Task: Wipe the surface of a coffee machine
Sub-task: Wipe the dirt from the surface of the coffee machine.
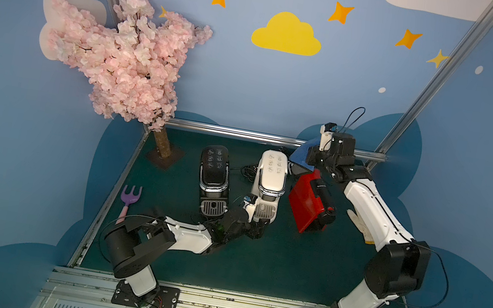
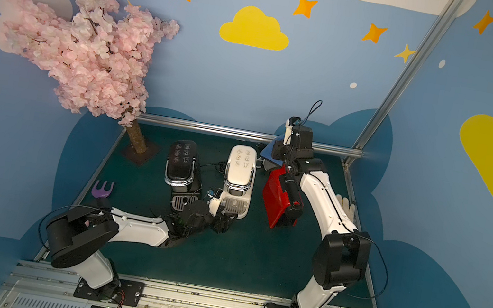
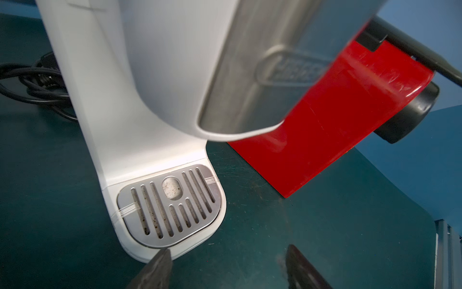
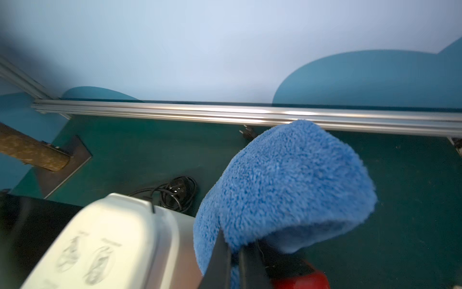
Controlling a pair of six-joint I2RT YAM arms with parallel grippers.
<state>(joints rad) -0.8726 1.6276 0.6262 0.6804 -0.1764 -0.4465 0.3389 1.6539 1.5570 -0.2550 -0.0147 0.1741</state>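
The coffee machine (image 1: 269, 179) stands mid-frame on the counter (image 1: 270, 267). The right tool (image 4: 235, 260) clamps the cloth (image 4: 287, 187) to the machine's upper right. The left tool (image 3: 228, 272) is wide and empty at its base. Hazard: a hard wipe may tip the ungripped machine or clip the red machine (image 1: 309, 202) beside it.

Your coffee machine (image 1: 269, 179) (image 2: 239, 170) stands upright on the green table (image 1: 253, 264), toward the back, between the black machine (image 1: 214, 170) and the red machine (image 1: 306, 205), apart from both.

- Body cream-white, with a rounded top.
- You'll see six dark icons (image 1: 274, 163) in two columns on the top; they are blurred in the right wrist view (image 4: 85, 255).
- A chrome band (image 1: 269, 193) runs round the head's front end.
- A brushed metal panel (image 3: 250, 75) sits under the head, with an embossed badge you can't read.
- The silver drip grille (image 3: 170, 205) lies at the base, seated flat and facing the arms' side. It has long slots and one oval hole, with brown specks in the slots.
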